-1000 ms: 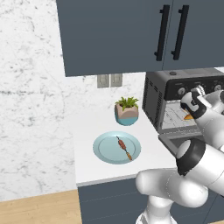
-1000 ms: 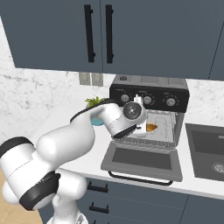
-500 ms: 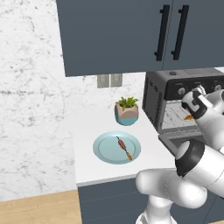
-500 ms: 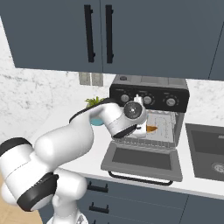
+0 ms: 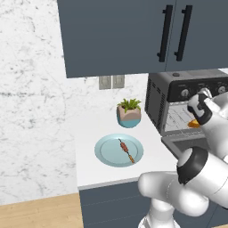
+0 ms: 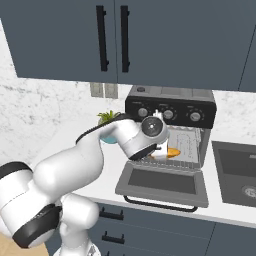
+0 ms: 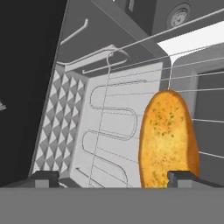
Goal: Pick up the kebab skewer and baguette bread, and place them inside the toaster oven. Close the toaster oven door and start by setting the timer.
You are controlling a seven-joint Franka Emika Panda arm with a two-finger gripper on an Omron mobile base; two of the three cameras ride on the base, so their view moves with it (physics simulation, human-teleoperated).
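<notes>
Two task things sit well apart: the baguette [image 7: 166,140] lies on the wire rack [image 7: 109,113] inside the oven [image 6: 170,107], and the skewer [image 5: 126,150] rests on a pale blue plate [image 5: 107,153] on the counter [image 5: 91,167]. The plate is near the counter's front edge, with bare white surface around it and a potted plant [image 5: 129,112] behind it, between the plate and the oven's vented side. The oven door [image 6: 162,182] hangs open, dropped flat toward me, its dark bar handle just past the counter's front edge. Dark cabinets [image 6: 125,40] hang above the oven, and a sink [image 6: 235,172] lies to its right.

From my hand view, the oven cavity has open room to the left of the loaf, where bare rack wires run over a looped heating element. The left wall is dark and close.

My baguette is a stubby oval with a golden-orange, speckled crust. The skewer is a thin dark stick with small reddish-brown chunks, lying at a slant on the plate.

My hand [image 7: 113,178] reaches into the oven mouth with its jaws spread wide and nothing between them. One fingertip [image 7: 183,177] sits just in front of the near end of the loaf; I cannot tell whether it touches. The other fingertip [image 7: 43,178] is well clear to the left.
</notes>
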